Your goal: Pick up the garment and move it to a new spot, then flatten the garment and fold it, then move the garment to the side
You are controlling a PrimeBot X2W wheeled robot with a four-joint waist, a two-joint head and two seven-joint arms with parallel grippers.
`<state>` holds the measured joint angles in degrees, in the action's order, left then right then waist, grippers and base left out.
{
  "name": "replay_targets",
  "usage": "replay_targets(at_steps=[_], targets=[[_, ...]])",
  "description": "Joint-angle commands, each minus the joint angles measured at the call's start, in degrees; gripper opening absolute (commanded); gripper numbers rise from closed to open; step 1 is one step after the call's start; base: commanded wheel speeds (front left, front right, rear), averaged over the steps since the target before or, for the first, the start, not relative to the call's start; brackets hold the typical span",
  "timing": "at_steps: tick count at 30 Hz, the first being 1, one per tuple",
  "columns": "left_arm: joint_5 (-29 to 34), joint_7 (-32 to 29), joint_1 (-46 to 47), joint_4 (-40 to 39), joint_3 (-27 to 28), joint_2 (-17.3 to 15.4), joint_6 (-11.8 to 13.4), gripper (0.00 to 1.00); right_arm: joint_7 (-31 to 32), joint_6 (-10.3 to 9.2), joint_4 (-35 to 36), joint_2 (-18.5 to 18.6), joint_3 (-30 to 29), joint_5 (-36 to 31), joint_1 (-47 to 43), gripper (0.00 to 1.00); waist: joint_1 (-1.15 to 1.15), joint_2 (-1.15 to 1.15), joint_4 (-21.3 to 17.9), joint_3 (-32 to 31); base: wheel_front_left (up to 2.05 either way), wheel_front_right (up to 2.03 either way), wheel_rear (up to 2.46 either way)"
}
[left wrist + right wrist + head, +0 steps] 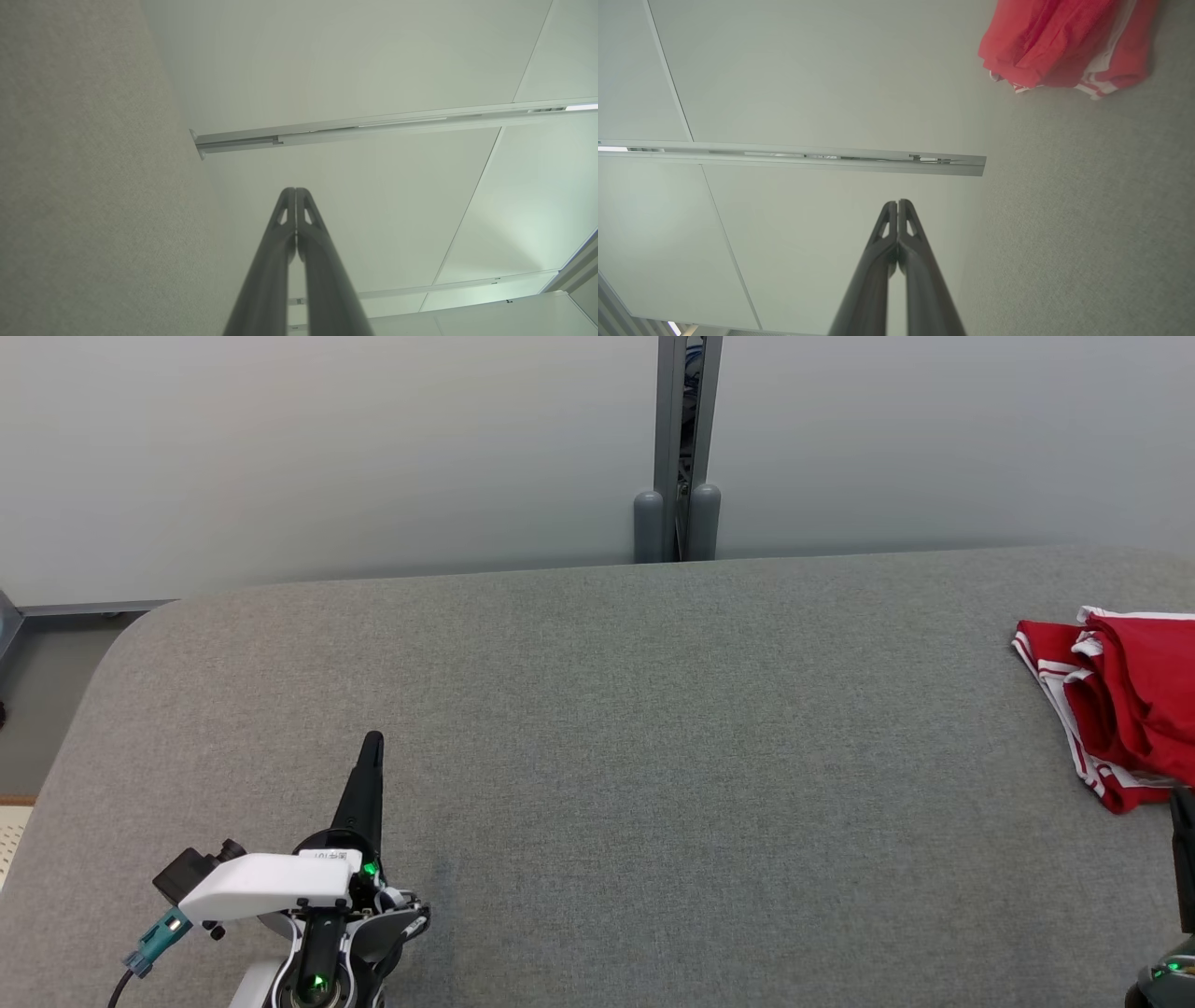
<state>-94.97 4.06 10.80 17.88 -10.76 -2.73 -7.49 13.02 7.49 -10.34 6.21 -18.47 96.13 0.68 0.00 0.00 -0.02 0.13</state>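
Item 1, garment (1125, 695): red cloth with white striped trim, folded into a layered bundle. It lies on the far right part of the work surface, and its right portion is cut off by the edge of the head view. Item 2, work surface (653, 756): a broad pad covered in grey fabric, with a rounded far-left corner. Item 3, left gripper (372, 740): at the near left, over the pad and well apart from the garment. Its long dark fingers are clenched on themselves into a single point aimed toward the far wall; the left wrist view shows the two fingers (268, 280) pressed tip to tip. Behind the gripper sit a white wrist housing (271, 882) with a small green light and a teal cable plug (154, 938). Item 4, right gripper (1182, 798): at the near right edge, partly cut off, just on the near side of the garment's near hem in the head view. The right wrist view shows its fingers (922, 280) closed flat against each other, with the garment lying on the grey cloth beyond them and a clear gap between. Item 5, wall panels (327, 457): pale grey, standing along the far edge of the pad and joined by a grey upright post (679, 448). Item 6, floor (37, 709): a grey strip at the far left, beside the pad.
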Motion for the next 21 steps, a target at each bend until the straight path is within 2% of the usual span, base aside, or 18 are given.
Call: replay_targets(at_steps=[1,21], targets=[[-0.2,0.0,0.5,0.0,0.0,-0.3,-0.2,0.0,0.3,0.0,-0.2,0.2,-0.3,-0.4,0.7,0.0,0.0,0.0,0.0,0.0,0.0,0.0,0.0],[-0.2,0.0,0.5,0.0,0.0,-0.3,-0.2,0.0,0.7,0.0,-0.2,-0.2,-0.7,-0.8,0.8,0.0,0.0,0.0,0.0,0.0,0.0,0.0,0.0]])
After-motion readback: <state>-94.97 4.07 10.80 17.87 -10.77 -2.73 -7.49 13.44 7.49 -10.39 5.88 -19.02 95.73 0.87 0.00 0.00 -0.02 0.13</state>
